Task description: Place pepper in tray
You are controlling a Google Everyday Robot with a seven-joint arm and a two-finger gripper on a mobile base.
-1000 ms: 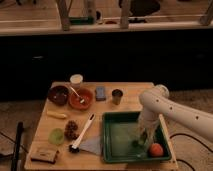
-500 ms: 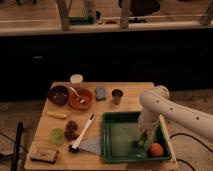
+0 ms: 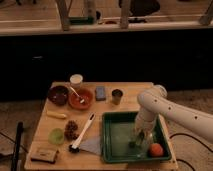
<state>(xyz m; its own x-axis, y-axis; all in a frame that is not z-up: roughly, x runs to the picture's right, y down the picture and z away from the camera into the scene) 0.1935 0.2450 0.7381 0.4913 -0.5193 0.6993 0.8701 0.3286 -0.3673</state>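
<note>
The large dark green tray [image 3: 116, 139] sits at the front right of the wooden table. My gripper [image 3: 139, 138] hangs from the white arm [image 3: 155, 105] and reaches down inside the tray, right of its middle. A small dark green pepper [image 3: 133, 144] shows just below the gripper, at the tray floor. I cannot tell whether the pepper is gripped or lying loose. An orange round fruit [image 3: 156, 149] lies in the tray's front right corner.
Left of the tray lie a white-handled brush [image 3: 83, 132], a grey cloth [image 3: 93, 145], a pine cone [image 3: 71, 130], a green disc [image 3: 56, 136], a yellow banana-like item [image 3: 56, 115] and a brown block [image 3: 43, 155]. At the back stand an orange bowl [image 3: 80, 98], a dark bowl [image 3: 58, 95], a white cup [image 3: 76, 80] and a metal cup [image 3: 117, 96].
</note>
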